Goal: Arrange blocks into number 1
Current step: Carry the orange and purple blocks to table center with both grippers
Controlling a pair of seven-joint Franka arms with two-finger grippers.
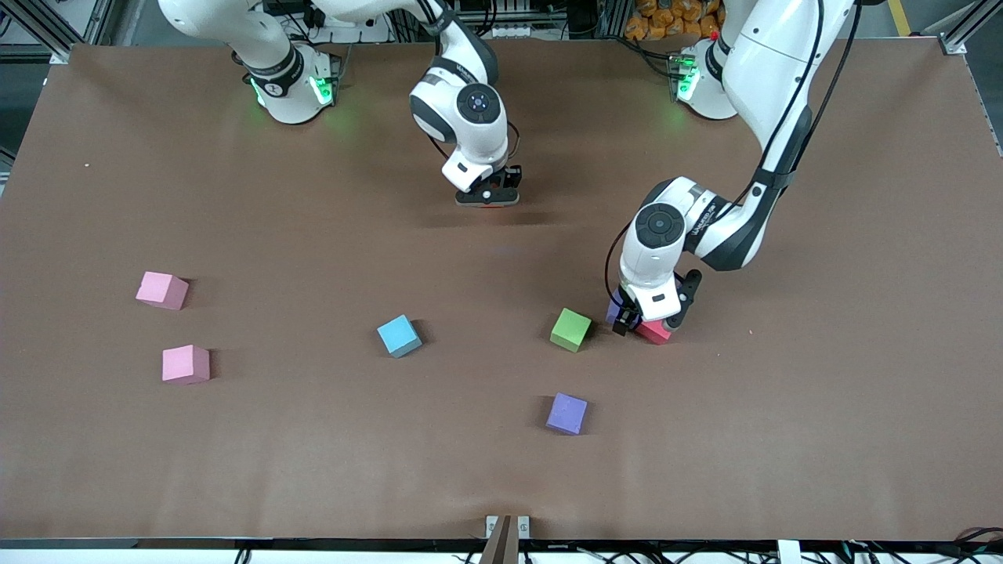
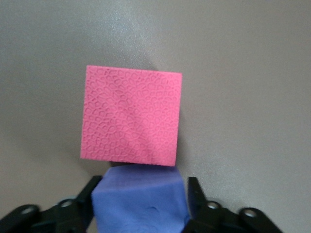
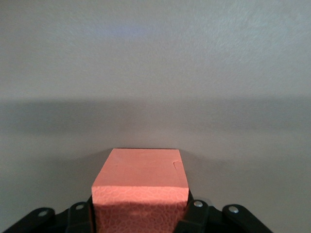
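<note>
Left gripper [image 1: 644,323], mid-right of frame, is closing on a purple foam cube [image 2: 141,199] touching the red foam cube [image 1: 655,332], probably lining them up. Right gripper [image 1: 487,196], upper centre, clamps an orange foam cube [image 3: 141,189], probably as the digit's top.

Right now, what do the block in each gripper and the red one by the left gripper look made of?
Purple block in the left gripper: probably soft matte foam, slightly dented. Red block touching it: foam, with a pebbled cell-pattern face. Orange block in the right gripper: same matte foam, textured side, no shine.

left hand [image 1: 644,319]: low, fingers closing | right hand [image 1: 488,195]: low, fingers clamped
</note>
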